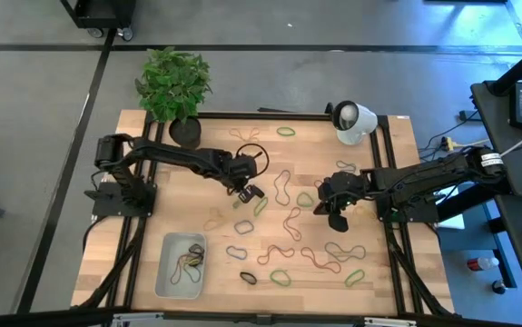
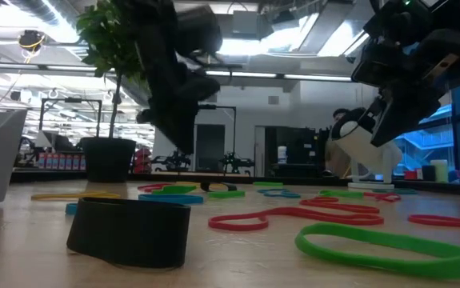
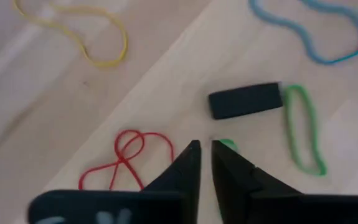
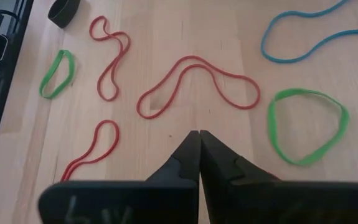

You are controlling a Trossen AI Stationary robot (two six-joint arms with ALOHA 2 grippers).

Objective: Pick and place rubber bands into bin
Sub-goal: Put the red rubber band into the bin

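Left gripper (image 3: pixel 202 147) slightly parted above bands; right gripper (image 4: pixel 198 135) closed, empty

Lighting is even and bright from overhead; the table (image 1: pixel 152 145) shows only short, soft shadows. In the low view, ceiling strip lights and windows glare behind silhouetted arms. The nearest black band (image 2: pixel 130 232) and green band (image 2: pixel 390 248) are in focus. The left wrist view is blurred throughout, possibly by motion; the right wrist view is sharp.
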